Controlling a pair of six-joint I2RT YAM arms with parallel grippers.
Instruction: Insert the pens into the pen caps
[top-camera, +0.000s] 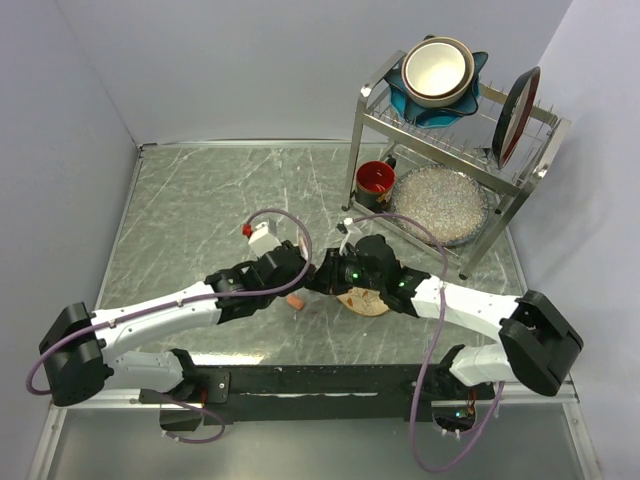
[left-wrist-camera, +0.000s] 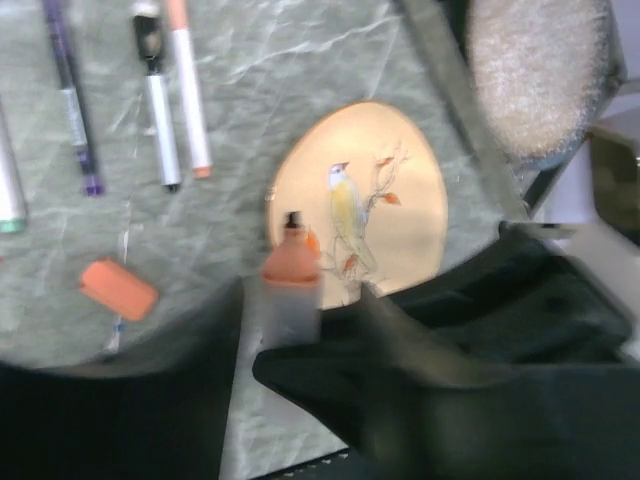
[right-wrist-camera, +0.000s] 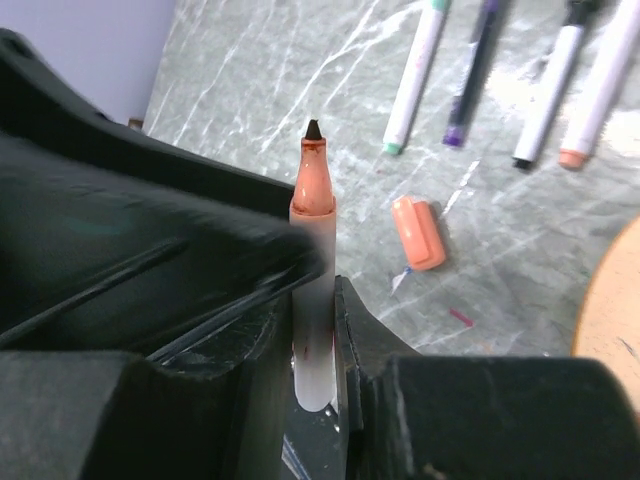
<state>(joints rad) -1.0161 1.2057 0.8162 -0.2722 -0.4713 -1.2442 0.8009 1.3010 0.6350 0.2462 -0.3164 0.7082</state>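
My right gripper (right-wrist-camera: 315, 305) is shut on a white pen (right-wrist-camera: 313, 250) with an orange neck and bare black nib, holding it upright. In the left wrist view the same pen (left-wrist-camera: 291, 290) stands between my left gripper's (left-wrist-camera: 298, 315) fingers, with a gap on each side, so that gripper is open. An orange pen cap (right-wrist-camera: 420, 232) lies on the table close by, also visible as the cap (left-wrist-camera: 118, 288) and the cap (top-camera: 295, 301). Several more pens (left-wrist-camera: 155, 110) lie side by side beyond it. From above, the two grippers (top-camera: 315, 275) meet at mid table.
A round wooden disc (left-wrist-camera: 400, 210) with a bird picture lies right beside the grippers. A metal dish rack (top-camera: 455, 150) at the back right holds bowls, a plate and a red cup (top-camera: 375, 180). Purple cables loop over both arms.
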